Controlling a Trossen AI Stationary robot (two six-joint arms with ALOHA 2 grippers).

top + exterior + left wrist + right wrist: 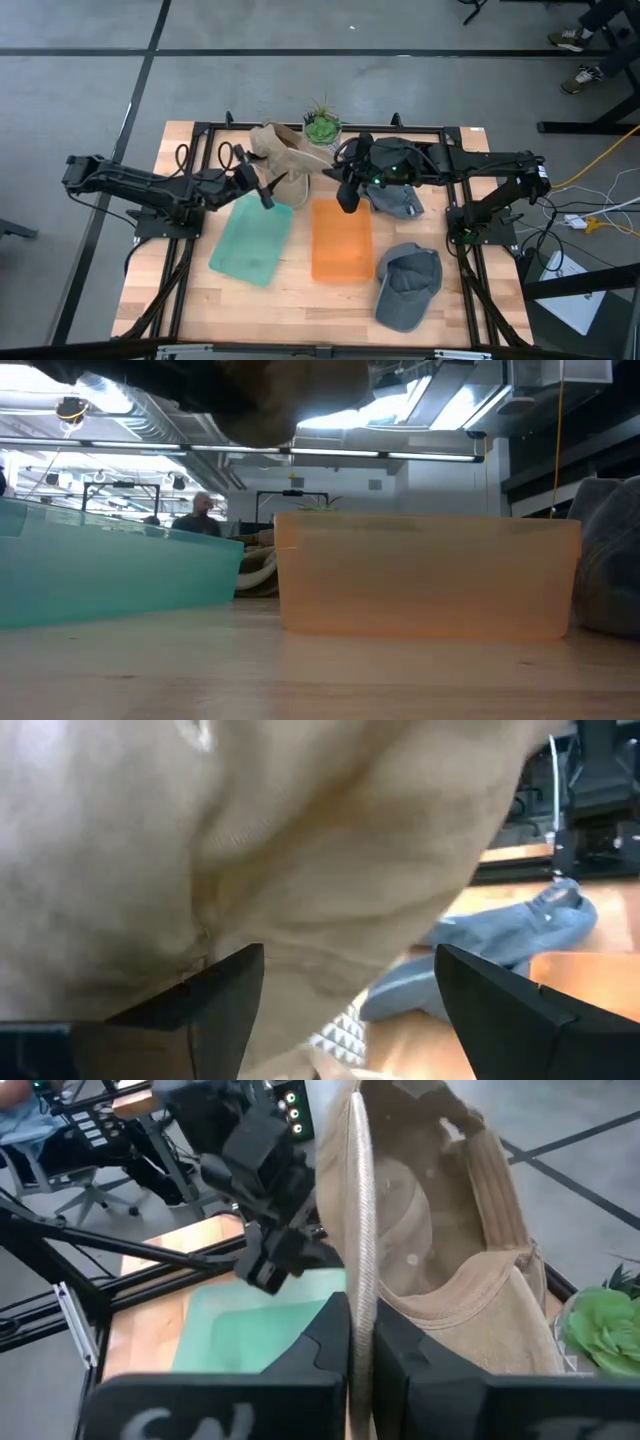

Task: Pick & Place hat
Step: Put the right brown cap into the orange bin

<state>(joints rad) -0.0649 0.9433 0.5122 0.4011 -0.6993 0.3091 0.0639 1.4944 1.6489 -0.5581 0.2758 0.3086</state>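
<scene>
A tan hat [283, 155] hangs in the air over the table's far middle, between the plant and the far end of a teal bin [252, 238]. My right gripper [362, 1342] is shut on its brim, reaching in from the table's right. My left gripper [345, 995] stands open at the hat's left side [264, 192], and the tan crown [250, 840] fills the view just past its fingers. I cannot tell whether they touch it. An orange bin [340, 240] stands beside the teal one. My right gripper pinches the tan hat's brim [362, 1275] between its two fingers, at the brim's edge. The fingers come nearly level from the table's right, tipped a little down. The brim stands on edge in the hold, with the crown [440, 1220] beyond it, lifted clear of the table.
One grey hat [408, 285] lies on the table at the near right. A second grey hat [397, 203] lies under my right arm. A small potted plant [322, 126] stands at the far edge. The low view shows the two bins [425, 575] side by side.
</scene>
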